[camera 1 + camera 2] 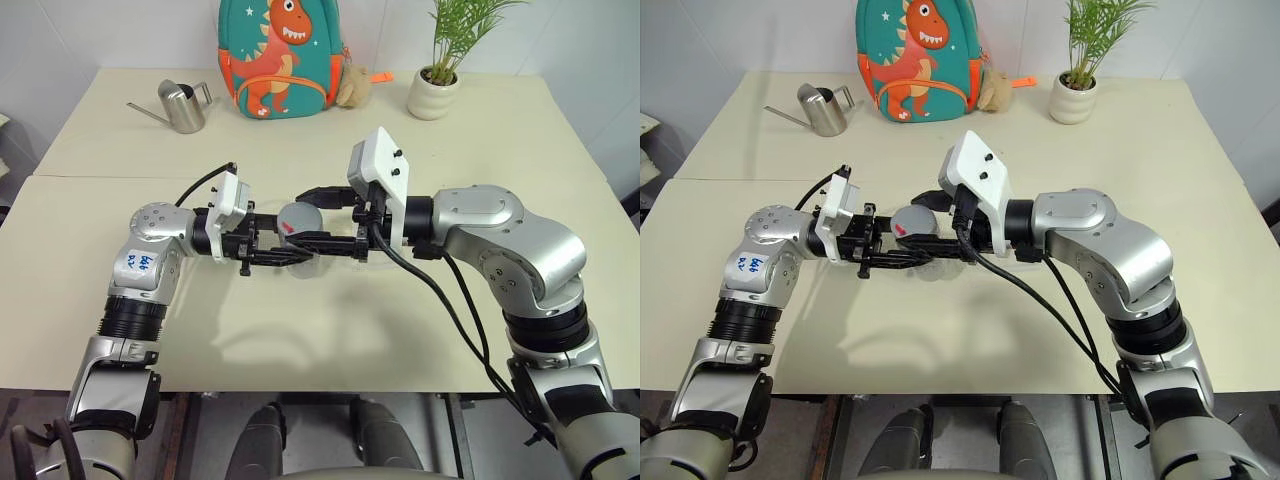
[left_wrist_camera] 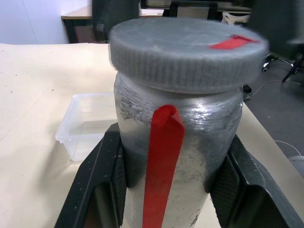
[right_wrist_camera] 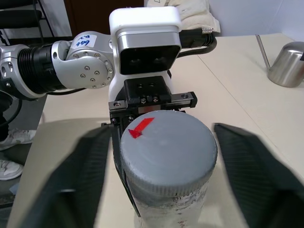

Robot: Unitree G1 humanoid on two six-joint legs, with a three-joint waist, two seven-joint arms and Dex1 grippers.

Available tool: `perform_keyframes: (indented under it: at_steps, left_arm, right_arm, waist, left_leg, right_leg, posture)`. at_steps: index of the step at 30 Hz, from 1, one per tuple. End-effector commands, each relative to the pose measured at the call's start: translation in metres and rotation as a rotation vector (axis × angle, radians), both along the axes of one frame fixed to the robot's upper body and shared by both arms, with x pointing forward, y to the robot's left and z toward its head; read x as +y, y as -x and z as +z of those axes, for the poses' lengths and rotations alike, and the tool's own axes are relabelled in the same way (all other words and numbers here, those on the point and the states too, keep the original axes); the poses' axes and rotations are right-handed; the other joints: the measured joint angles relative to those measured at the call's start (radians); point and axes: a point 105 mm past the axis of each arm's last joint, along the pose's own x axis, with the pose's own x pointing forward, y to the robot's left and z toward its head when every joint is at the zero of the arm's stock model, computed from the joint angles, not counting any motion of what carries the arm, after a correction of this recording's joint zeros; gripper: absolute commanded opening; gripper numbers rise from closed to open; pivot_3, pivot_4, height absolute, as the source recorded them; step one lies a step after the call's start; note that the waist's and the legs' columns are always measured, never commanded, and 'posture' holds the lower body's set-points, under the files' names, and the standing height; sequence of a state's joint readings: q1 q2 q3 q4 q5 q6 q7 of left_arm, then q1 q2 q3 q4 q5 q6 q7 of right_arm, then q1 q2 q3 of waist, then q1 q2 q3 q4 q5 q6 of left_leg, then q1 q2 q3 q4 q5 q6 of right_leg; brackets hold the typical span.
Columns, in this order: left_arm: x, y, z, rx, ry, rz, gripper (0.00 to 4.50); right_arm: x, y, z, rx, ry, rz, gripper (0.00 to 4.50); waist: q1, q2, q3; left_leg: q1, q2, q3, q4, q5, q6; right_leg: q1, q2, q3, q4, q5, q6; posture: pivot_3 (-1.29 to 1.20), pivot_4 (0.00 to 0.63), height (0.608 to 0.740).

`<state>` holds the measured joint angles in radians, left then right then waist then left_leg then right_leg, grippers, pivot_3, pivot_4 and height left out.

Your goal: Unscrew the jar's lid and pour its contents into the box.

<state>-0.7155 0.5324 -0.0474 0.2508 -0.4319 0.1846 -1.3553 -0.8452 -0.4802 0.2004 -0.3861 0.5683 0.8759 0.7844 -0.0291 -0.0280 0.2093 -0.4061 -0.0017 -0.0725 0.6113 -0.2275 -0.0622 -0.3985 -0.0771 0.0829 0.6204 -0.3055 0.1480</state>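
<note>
Jar (image 2: pixel 175 156) held upright above table (image 1: pixel 320 330), clamped in left gripper (image 2: pixel 173 159); lid (image 2: pixel 185 52) seated on it. Right gripper (image 3: pixel 164 161) fingers seen apart either side of lid, untouching. Risk judged: an off-centre closing could cock the lid or twist jar in its clamp. Box (image 2: pixel 80 123) lies near; open table is left all round.

Silvery jar (image 2: pixel 178 142) with red stripe, grey lid (image 2: pixel 185 52) on; clear box (image 2: pixel 88 124) beyond

Four views of one tabletop.
Head pair looks down; wrist cameras face each other closely, sharing the silvery red-striped jar (image 2: pixel 175 156).
</note>
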Motion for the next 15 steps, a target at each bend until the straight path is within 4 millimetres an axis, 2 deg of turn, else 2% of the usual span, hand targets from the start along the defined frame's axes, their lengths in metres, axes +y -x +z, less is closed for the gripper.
perform_keyframes:
  at_steps: [1,11,15]
  left_arm:
    - [0.000,0.001,0.012,-0.052,0.008,-0.009,1.87]
    - [0.000,0.001,0.012,-0.049,0.007,-0.009,1.87]
    - [0.000,0.002,0.009,-0.028,-0.009,-0.016,1.87]
  right_arm:
    - [0.003,0.005,0.007,-0.044,0.009,0.022,2.71]
    - [0.003,0.005,0.009,-0.052,0.011,0.024,2.71]
    - [0.002,0.006,0.018,-0.071,-0.009,0.030,2.71]
  waist:
    - [0.000,0.000,0.000]
    - [0.000,0.000,0.000]
    - [0.000,0.000,0.000]
  left_leg:
    - [0.000,0.000,0.000,0.000,0.000,0.000]
    - [0.000,0.000,0.000,0.000,0.000,0.000]
    - [0.000,0.000,0.000,0.000,0.000,0.000]
  right_leg:
    - [0.000,0.000,0.000,0.000,0.000,0.000]
    - [0.000,0.000,0.000,0.000,0.000,0.000]
    - [0.000,0.000,0.000,0.000,0.000,0.000]
  posture:
    - [0.00,0.150,0.740]
    - [0.00,0.150,0.740]
    - [0.00,0.150,0.740]
